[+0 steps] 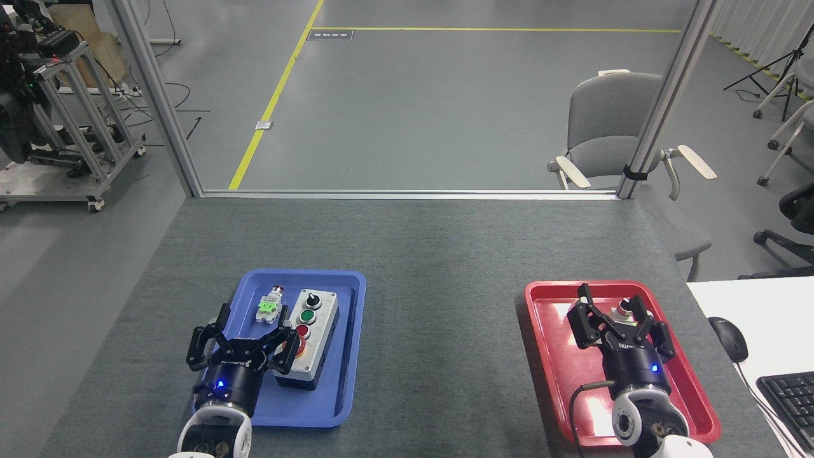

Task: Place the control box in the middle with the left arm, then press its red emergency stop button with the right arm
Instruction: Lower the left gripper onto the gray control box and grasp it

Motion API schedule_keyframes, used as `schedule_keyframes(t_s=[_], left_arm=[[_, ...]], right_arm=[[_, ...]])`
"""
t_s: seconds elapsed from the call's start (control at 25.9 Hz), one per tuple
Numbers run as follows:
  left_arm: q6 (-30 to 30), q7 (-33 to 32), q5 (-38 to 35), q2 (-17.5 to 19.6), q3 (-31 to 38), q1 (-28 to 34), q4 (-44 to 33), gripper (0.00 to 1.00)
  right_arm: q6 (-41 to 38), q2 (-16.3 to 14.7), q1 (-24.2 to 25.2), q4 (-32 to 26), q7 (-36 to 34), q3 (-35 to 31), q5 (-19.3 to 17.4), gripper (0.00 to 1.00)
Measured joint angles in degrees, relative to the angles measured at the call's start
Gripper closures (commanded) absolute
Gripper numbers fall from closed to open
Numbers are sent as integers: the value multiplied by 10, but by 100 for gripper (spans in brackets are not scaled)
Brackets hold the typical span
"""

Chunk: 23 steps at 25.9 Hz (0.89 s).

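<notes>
The control box point(311, 331), light grey with a black knob, a green button and red buttons, lies in the blue tray point(346, 388) at the left. My left gripper point(245, 334) hovers open just left of the box. Its right fingers point(287, 340) overlap the box's near end and partly hide the large red button. My right gripper point(615, 313) stands open over the red tray point(547, 356), with its fingers on either side of a small push-button part point(626, 306). The middle point(445, 331), a bare dark grey stretch of tabletop, lies between the two trays.
A loose push-button part with a green block point(268, 306) lies in the blue tray beside the box. At the right, a white desk point(763, 305) carries a mouse point(729, 337) and a keyboard point(788, 397). Beyond the table's far edge stand a grey chair point(610, 121) and metal frame posts point(661, 102).
</notes>
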Motion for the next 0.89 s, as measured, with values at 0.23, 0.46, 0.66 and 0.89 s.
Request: schedule_keyframes(t_s=[0.23,0.46,0.66,0.89], left_arm=[[-2,1,0,0,0,-1,0,1],[-4,3,0,1,0,-2,-1,1],[-9,6,1,0,0,1,-10,0],[-66,6,3,-4,-1,27,-20,1]], right_arm=[[28,-3,3,-1,0,28,29,0],[29,-7,3,-1,4,31,29,0],[29,-11,7,4,6,31,27,0],[19,-13,15,5,7,30,27,0]])
